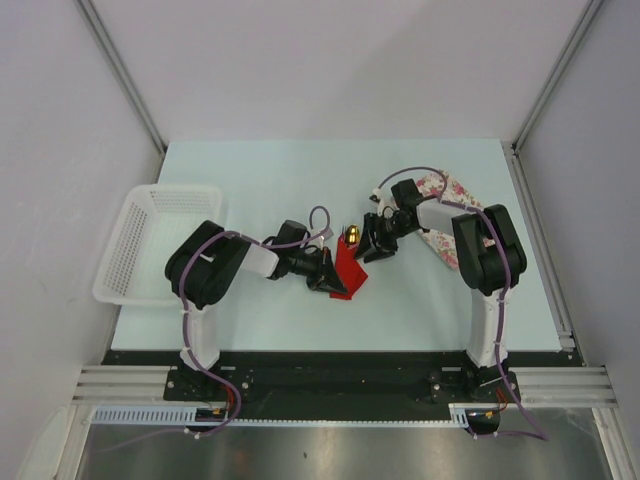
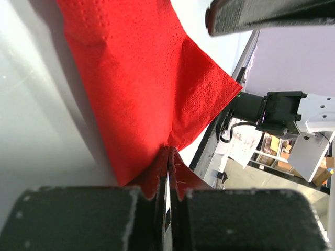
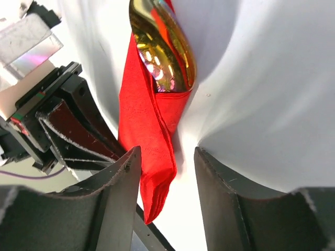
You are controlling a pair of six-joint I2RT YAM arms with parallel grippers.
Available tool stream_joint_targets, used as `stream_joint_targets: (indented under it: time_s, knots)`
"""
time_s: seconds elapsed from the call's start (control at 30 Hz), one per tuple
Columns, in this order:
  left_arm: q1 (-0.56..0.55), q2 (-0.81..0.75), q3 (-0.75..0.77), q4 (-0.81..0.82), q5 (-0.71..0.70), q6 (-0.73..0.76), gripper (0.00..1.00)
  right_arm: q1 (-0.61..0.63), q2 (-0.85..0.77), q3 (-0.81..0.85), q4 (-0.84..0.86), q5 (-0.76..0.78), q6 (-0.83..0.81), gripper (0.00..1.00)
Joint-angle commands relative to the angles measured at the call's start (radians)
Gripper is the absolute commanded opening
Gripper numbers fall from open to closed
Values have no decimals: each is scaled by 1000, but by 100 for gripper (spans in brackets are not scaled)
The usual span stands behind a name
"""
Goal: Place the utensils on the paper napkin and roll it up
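The red paper napkin (image 1: 350, 268) lies folded into a narrow bundle at the table's middle. A spoon's shiny gold bowl (image 1: 352, 234) sticks out of its far end; in the right wrist view that bowl (image 3: 165, 52) sits inside the red fold (image 3: 149, 130). My left gripper (image 1: 335, 280) is shut, pinching a lower edge of the napkin (image 2: 141, 89) between its fingertips (image 2: 168, 157). My right gripper (image 3: 166, 172) stands open, straddling the bundle's near end, its left finger (image 3: 118, 183) touching the paper. In the top view the right gripper (image 1: 364, 246) is just right of the spoon. No other utensil shows.
A white mesh basket (image 1: 150, 240) stands at the table's left edge. A white cloth with pink floral print (image 1: 450, 200) lies at the right, partly under the right arm. The left gripper's dark fingers (image 3: 68, 130) sit close beside the right gripper.
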Motion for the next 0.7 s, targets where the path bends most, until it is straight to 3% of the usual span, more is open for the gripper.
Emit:
stream_joint_targets:
  time_s: [0.0,0.3,0.67]
  knots:
    - [-1,21,1,-56,-62,59,4,20,9,34,-33,166,-9,51]
    - [1,18,1,-51,-62,61,5,49,101,30,-27,209,-7,47]
    - [1,16,-2,-39,-56,56,6,48,193,36,-13,166,19,30]
